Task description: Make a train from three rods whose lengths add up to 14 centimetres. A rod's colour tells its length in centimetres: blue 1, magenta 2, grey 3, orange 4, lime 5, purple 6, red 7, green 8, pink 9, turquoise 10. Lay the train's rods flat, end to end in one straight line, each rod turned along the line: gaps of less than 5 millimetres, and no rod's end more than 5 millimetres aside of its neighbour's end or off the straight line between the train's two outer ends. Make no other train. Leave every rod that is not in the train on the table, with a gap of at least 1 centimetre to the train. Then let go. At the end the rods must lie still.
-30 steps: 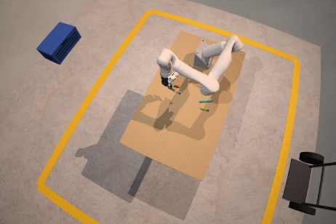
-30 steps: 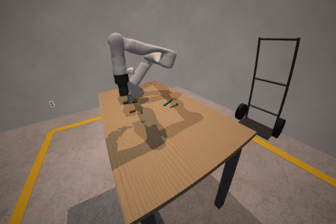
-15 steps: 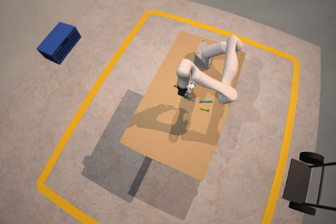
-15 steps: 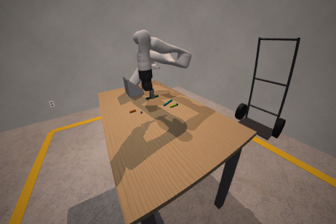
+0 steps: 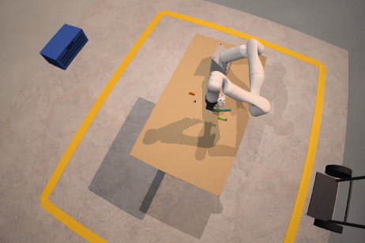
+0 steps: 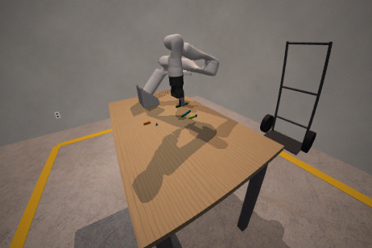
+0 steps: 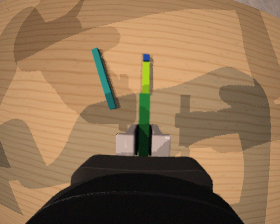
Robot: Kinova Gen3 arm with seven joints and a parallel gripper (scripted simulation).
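My gripper (image 7: 144,135) is shut on a green rod (image 7: 144,117) and holds it well above the table top; it also shows in the exterior view (image 6: 180,102). In the wrist view the green rod points at a lime rod (image 7: 145,76) with a small blue rod (image 7: 146,57) at its far end, all roughly in one line. The green and lime rods do not touch. A turquoise rod (image 7: 104,78) lies at an angle to their left. In the top view the lime rod (image 5: 222,118) and the turquoise rod (image 5: 224,110) lie just right of my gripper (image 5: 211,107).
An orange rod (image 5: 192,93) and a second small blue rod (image 5: 194,101) lie apart, to the left of the arm. The arm's grey base (image 6: 146,98) stands at the table's far end. A hand truck (image 6: 295,99) stands on the floor to the right.
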